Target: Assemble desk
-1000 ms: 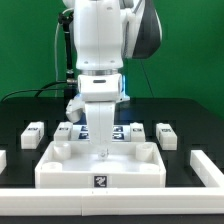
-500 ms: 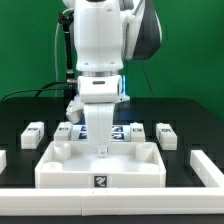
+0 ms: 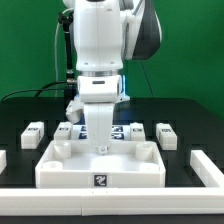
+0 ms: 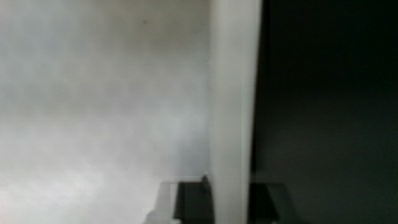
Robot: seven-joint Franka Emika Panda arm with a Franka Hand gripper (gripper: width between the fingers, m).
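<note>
The white desk top [image 3: 100, 168] lies flat at the front middle of the black table, rim up, with a tag on its front wall. My gripper [image 3: 103, 148] hangs straight down over its far rim. In the wrist view the white rim [image 4: 231, 100] runs between my two dark fingers [image 4: 189, 202], which press against it on both sides, so the gripper [image 4: 230, 202] is shut on the rim. Several white tagged legs lie in a row behind the top: two at the exterior view's left [image 3: 34, 133] and two at its right [image 3: 166, 133].
White L-shaped stops sit at the table's front corners, one at the exterior view's right [image 3: 208, 170] and one at its left [image 3: 2, 160]. The big white arm body [image 3: 100, 50] towers over the middle. A green wall closes the back.
My gripper tip has not visibly moved in the exterior view. The desk top and legs have not visibly moved.
</note>
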